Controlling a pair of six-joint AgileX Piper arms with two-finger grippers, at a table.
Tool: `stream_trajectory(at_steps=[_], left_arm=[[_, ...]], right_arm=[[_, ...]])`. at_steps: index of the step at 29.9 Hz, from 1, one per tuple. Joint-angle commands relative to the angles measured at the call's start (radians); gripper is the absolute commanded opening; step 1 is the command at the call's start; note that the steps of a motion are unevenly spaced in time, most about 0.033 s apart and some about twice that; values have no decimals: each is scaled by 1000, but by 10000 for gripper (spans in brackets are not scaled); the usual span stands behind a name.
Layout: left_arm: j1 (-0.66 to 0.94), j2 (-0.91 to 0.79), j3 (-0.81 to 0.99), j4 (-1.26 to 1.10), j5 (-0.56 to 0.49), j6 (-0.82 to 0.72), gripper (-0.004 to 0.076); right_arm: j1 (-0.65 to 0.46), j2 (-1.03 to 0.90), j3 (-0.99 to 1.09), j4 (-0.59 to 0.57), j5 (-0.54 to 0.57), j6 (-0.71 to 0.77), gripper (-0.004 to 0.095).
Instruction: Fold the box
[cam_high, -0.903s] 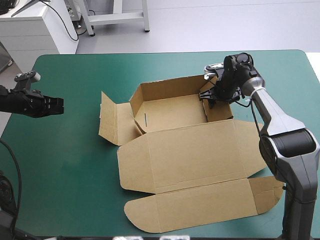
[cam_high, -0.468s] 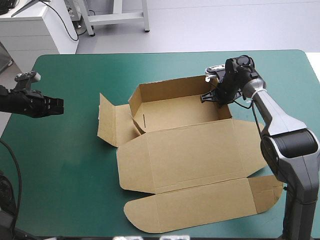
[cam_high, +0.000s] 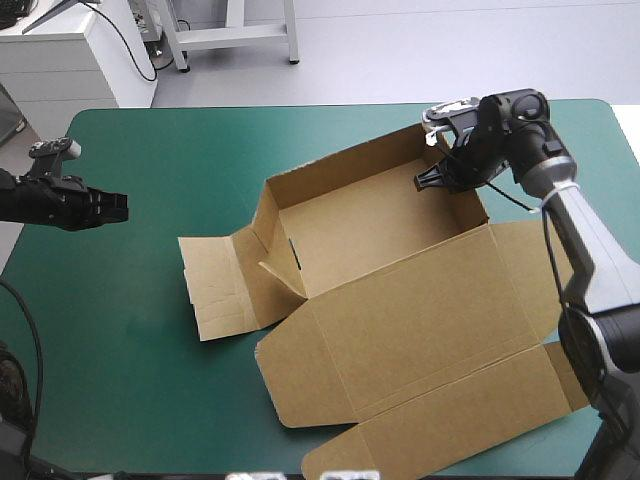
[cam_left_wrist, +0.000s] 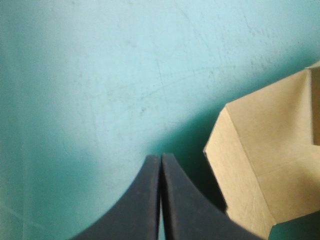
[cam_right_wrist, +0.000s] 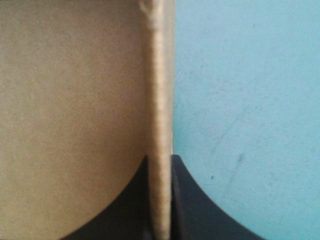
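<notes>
— One smooth teal-green cover, faintly scuffed. Where's the box?
— Right of centre: matte brown board, walls raised, lid lying flat. At its far-right wall the right gripper pinches the edge; the left gripper hovers pressed together over bare cover.

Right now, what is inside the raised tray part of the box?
Only bare brown floor shows inside the box; nothing loose lies there. At its far right corner the right hand is shut on the wall, partly inside. The floor just under that hand is hidden.
</notes>
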Motion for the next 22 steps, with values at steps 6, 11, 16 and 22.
stream_trajectory(at_steps=[6,11,16,22], left_arm=[[-1,-10,-22,-77,-83,-7,-8],[-1,27,-22,-81,-110,-7,-8],[-1,71,-22,-95,-145,-11,-8],[-23,122,-22,-174,-111,-13,-8]], right_arm=[[-3,-267,-27,41,9,36,-19],[-3,-351,-27,35,9,36,-20],[-3,-410,-27,50,7,18,-20],[-3,-408,-27,117,-94,18,-20]])
